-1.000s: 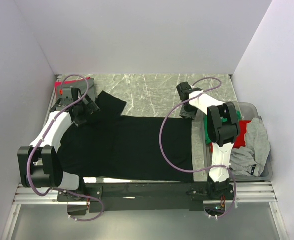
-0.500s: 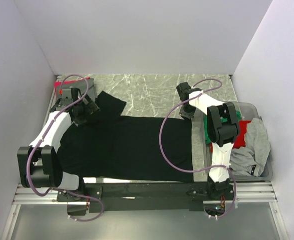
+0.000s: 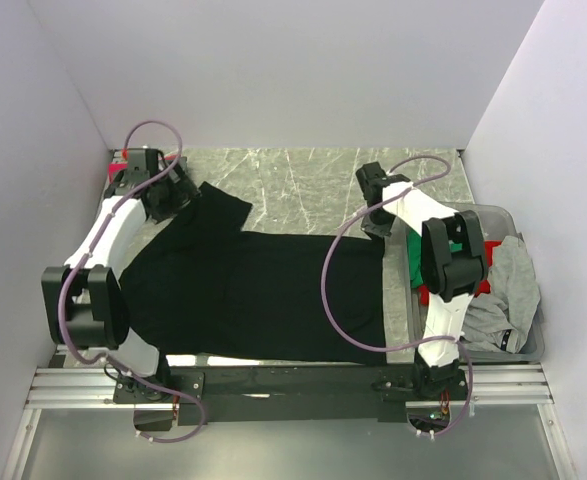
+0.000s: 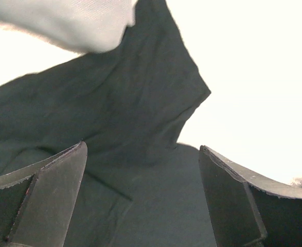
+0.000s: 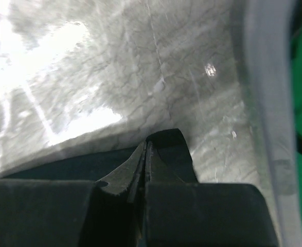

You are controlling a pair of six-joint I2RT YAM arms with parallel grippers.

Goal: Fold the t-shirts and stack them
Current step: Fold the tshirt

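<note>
Shirt count: at least six. One black t-shirt (image 3: 253, 290) lies spread flat across the middle of the worktop (image 3: 293, 190), reaching from left of centre to right of centre in the top view. One of its sleeves (image 3: 220, 205) points toward the upper left. Three others are in the single clear bin (image 3: 535, 345) at the right edge, and more lie folded at the upper left. The bin holds one grey t-shirt (image 3: 508, 290), rumpled and draped toward the bin's right wall. One red t-shirt (image 3: 481, 262) is just left of it, and one green t-shirt (image 3: 460, 238) is partly hidden behind the right arm.

Arm count: two. The left gripper (image 3: 176, 195) sits at the upper left, over the sleeve. Its two fingers (image 4: 53, 195) are spread wide, black cloth shows below the gap, and nothing is clamped between them.

The right gripper (image 3: 373, 225) sits at the shirt's upper right corner, just beside the bin's left wall. Its two fingers (image 5: 163, 154) are pressed together over the marbled surface at the cloth's edge. I cannot tell whether any cloth is nipped between them.
</note>
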